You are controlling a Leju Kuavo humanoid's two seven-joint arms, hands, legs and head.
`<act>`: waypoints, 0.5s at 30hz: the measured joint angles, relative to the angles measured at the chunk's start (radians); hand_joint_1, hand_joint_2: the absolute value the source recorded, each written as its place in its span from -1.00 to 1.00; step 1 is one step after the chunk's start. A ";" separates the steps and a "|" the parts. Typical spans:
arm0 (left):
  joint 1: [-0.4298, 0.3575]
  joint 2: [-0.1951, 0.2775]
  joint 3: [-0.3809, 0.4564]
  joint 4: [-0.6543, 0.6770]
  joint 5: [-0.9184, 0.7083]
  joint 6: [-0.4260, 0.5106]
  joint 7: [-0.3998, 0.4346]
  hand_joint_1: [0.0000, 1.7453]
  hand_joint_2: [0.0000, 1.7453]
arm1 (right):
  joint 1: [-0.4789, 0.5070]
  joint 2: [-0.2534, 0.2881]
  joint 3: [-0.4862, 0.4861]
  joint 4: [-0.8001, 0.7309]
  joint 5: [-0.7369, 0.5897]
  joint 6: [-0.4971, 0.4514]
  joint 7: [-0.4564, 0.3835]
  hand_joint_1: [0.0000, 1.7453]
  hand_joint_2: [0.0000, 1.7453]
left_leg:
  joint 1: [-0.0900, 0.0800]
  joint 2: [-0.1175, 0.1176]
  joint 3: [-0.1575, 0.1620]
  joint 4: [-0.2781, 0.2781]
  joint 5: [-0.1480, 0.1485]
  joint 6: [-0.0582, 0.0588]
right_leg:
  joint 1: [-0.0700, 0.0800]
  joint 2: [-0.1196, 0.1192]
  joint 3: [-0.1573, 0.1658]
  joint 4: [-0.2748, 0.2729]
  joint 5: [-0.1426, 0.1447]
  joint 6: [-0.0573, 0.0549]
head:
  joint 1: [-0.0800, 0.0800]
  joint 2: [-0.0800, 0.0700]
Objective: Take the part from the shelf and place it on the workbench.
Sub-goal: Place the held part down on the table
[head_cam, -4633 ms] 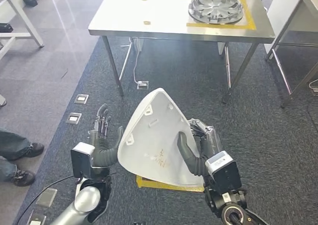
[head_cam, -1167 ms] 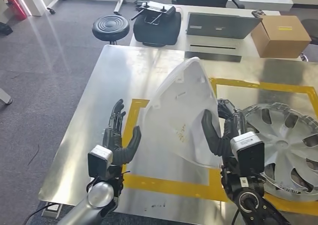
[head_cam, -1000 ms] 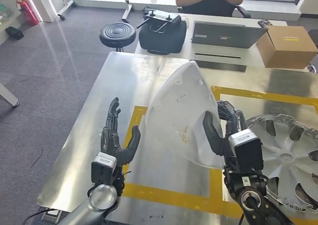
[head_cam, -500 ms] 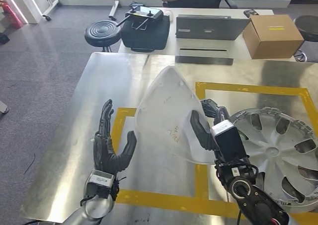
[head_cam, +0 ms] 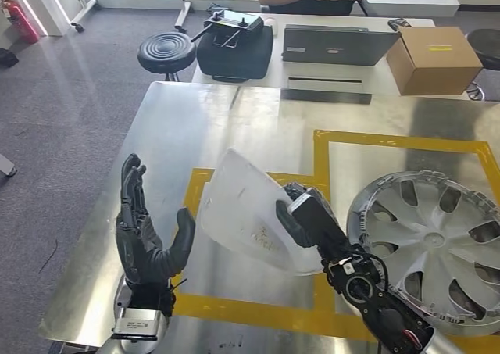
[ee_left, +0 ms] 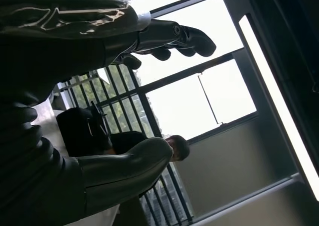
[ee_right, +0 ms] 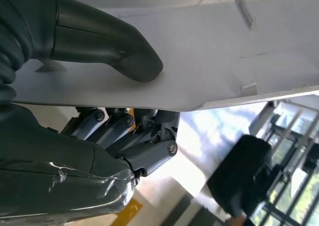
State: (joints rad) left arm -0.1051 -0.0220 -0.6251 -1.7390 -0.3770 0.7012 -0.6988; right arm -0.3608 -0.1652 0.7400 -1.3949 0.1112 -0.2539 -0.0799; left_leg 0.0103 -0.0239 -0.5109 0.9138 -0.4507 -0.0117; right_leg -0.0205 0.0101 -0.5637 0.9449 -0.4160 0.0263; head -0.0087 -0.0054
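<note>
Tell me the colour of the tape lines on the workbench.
Yellow tape lines on the workbench, clearest in the head view.

The part [head_cam: 248, 213] is showing white with faint orange scribbles. Yellow tape [head_cam: 330, 139] is framing the shiny steel bench [head_cam: 171, 127]. The hubcap [head_cam: 436, 244] is gleaming silver; the hands [head_cam: 144, 244] are looking dark grey.
</note>
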 joint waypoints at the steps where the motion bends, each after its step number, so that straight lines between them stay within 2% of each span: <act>1: 0.005 -0.001 0.007 -0.021 -0.011 0.000 0.000 -1.00 1.00 | -0.004 0.001 0.007 0.015 -0.002 0.021 0.011 1.00 1.00 | 0.000 0.000 0.000 0.000 0.000 0.000 | 0.000 0.000 0.000 0.000 0.000 0.000 | 0.000 0.000; 7: 0.031 -0.006 0.026 -0.124 -0.026 0.000 0.000 -1.00 1.00 | -0.026 0.006 0.058 0.099 -0.015 0.120 0.060 1.00 1.00 | 0.000 0.000 0.000 0.000 0.000 0.000 | 0.000 -0.001 0.001 -0.002 0.000 0.000 | 0.001 0.000; 15: 0.025 -0.027 0.029 -0.220 -0.062 0.000 0.000 -1.00 1.00 | -0.068 0.044 0.140 0.235 -0.025 0.173 0.060 1.00 1.00 | 0.000 -0.001 0.000 0.001 0.000 0.000 | 0.000 -0.001 0.002 -0.002 0.000 0.001 | 0.001 0.000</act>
State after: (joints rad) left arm -0.0797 -0.0486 -0.5963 -1.9588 -0.4386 0.7009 -0.6992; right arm -0.4292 -0.1209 0.8805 -1.1597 0.0864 -0.0809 -0.0198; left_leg 0.0100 -0.0244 -0.5106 0.9146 -0.4509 -0.0114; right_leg -0.0206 0.0090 -0.5620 0.9429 -0.4155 0.0268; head -0.0077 -0.0054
